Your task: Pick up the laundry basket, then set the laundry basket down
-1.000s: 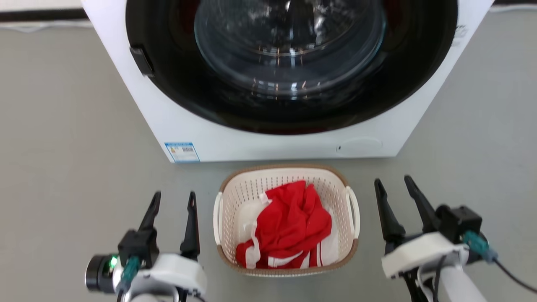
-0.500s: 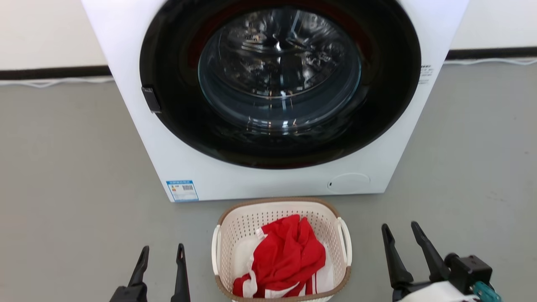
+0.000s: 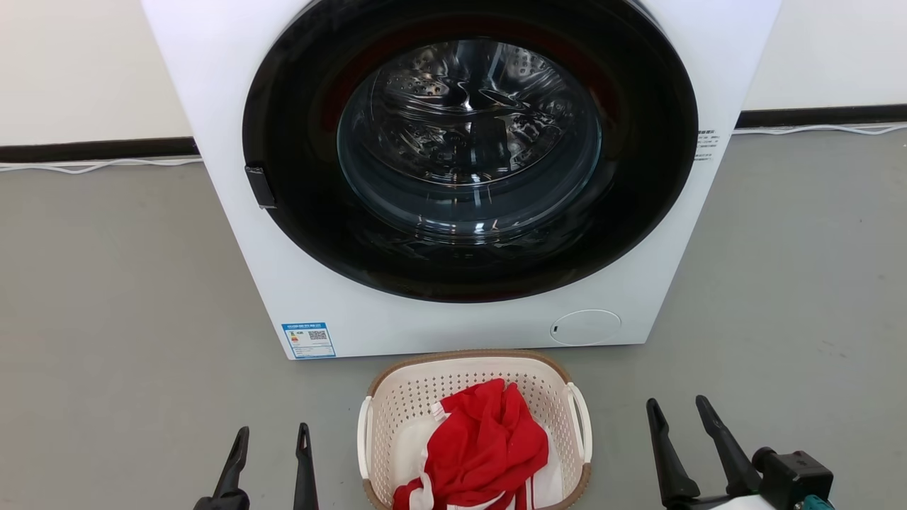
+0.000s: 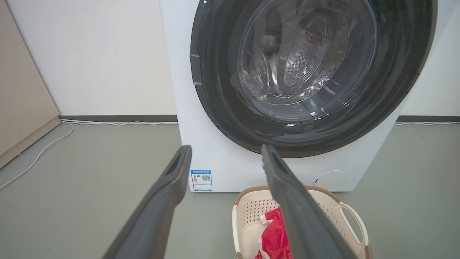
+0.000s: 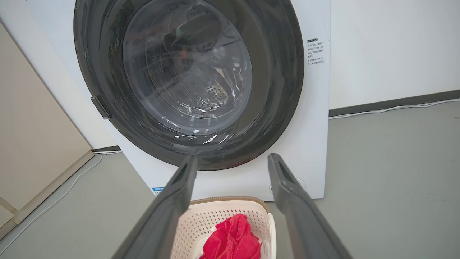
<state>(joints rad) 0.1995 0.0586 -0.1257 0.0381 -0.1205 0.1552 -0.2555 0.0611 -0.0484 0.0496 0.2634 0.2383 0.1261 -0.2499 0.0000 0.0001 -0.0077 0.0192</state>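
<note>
The small cream perforated laundry basket [image 3: 397, 404] with a brown rim stands on the grey floor just in front of the washing machine, holding a red and white garment [image 3: 482, 446]. In the wrist views the laundry basket [image 4: 248, 208] [image 5: 215, 219] lies low between and below the fingers. My left gripper [image 3: 273, 435] is open at the basket's left, apart from its white loop handle [image 3: 363, 439]. My right gripper [image 3: 679, 409] is open at its right, clear of the other handle [image 3: 582, 432]. Neither gripper holds anything.
A white front-loading washing machine [image 3: 297, 312] with a round dark glass door [image 3: 468, 142] stands close behind the basket. A white cable [image 3: 92, 166] runs along the wall's dark skirting. A beige panel [image 4: 21, 90] stands at the far left.
The head camera has tilted up, so basket and grippers sit lower in the picture and more of the washer and wall shows. Both grippers stay open beside the basket.
</note>
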